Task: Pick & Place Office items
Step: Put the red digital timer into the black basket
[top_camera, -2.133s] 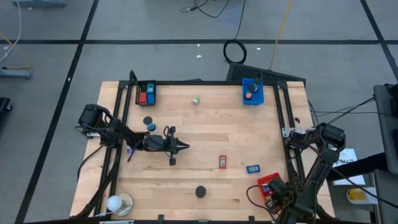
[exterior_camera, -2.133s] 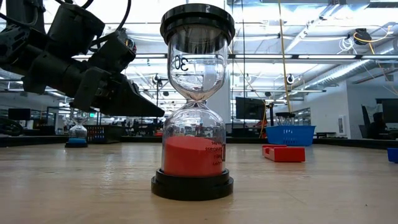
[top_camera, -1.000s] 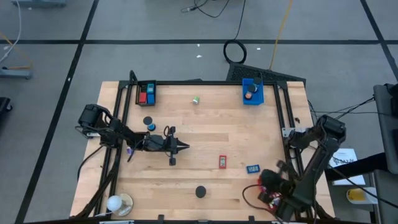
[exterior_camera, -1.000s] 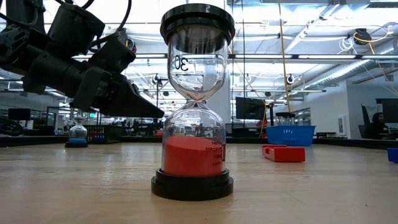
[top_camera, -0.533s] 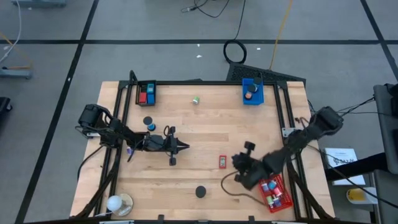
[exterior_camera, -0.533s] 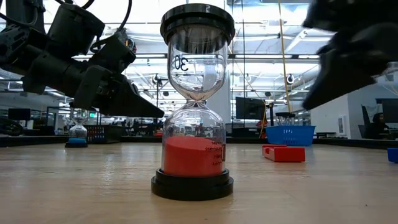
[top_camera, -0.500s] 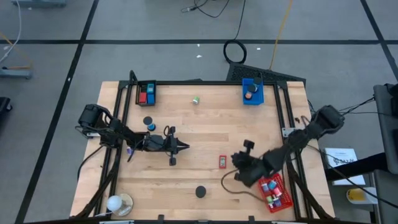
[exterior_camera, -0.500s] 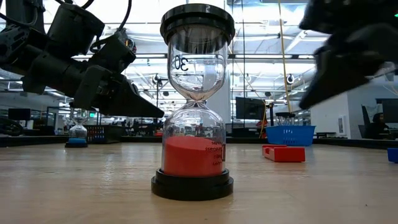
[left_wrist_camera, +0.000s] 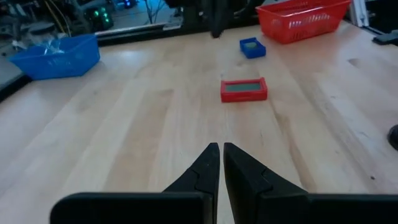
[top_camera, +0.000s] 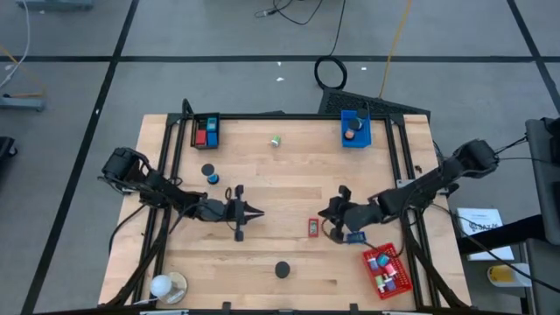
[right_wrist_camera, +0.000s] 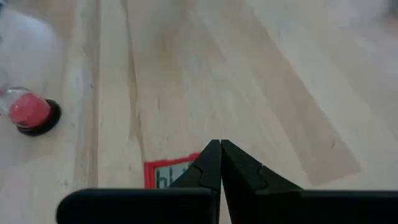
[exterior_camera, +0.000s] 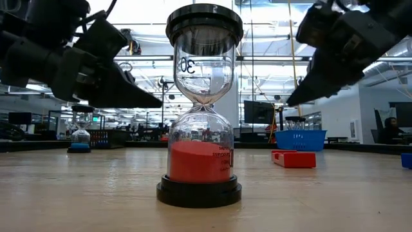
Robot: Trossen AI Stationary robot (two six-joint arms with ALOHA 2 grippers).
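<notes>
A small red flat item [top_camera: 314, 227] lies on the wooden counter [top_camera: 289, 175] right of centre, and a small blue block [top_camera: 355, 237] lies just beside it toward the red tray [top_camera: 385, 271], which holds several small coloured pieces at the counter's near right corner. The right pincer [top_camera: 325, 213] hangs just above the red item with its fingers [right_wrist_camera: 214, 163] pressed together, holding nothing. In the right wrist view the red item shows right at the closed tips.

Farther left, the left pincer [top_camera: 260, 213] points toward the counter's middle, its fingers [left_wrist_camera: 219, 163] drawn almost together and empty. An hourglass with blue sand stands near the left arm. A small green piece [top_camera: 276, 140] sits near the far edge, between the black tray [top_camera: 206, 131] and the blue tray [top_camera: 355, 129]. An hourglass [exterior_camera: 201, 103] with red sand stands upright near the front edge. A round white and tan object [top_camera: 166, 285] rests at the near left corner.
</notes>
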